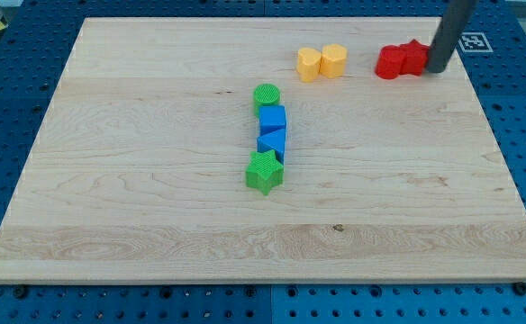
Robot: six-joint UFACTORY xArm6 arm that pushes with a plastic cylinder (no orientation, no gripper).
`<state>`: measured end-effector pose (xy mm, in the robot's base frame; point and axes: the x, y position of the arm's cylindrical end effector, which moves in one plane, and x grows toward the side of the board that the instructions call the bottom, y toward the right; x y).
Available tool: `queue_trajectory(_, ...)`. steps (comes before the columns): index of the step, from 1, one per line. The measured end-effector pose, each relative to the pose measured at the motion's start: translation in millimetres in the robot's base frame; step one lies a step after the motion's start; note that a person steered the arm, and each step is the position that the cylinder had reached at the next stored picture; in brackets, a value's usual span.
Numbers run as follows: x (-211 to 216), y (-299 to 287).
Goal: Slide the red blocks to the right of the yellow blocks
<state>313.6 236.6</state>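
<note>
Two red blocks sit touching near the view's top right: a rounded one (390,63) and one (413,56) just right of it, its shape unclear. Two yellow blocks sit touching to their left: one (309,64) looks like a hexagon and the other (333,60) stands left of it. My rod comes down from the top right, and my tip (438,69) rests against the right side of the red pair. The red blocks lie to the right of the yellow blocks, with a gap between the pairs.
A column of blocks stands mid-board: a green round block (266,95), a blue cube (273,119), a blue triangular block (272,142) and a green star (264,172). The wooden board (155,225) lies on a blue perforated base.
</note>
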Motion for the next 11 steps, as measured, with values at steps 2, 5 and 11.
queue_trajectory(2, -0.3, 14.7)
queue_trajectory(5, -0.3, -24.0)
queue_trajectory(11, -44.6, 4.8)
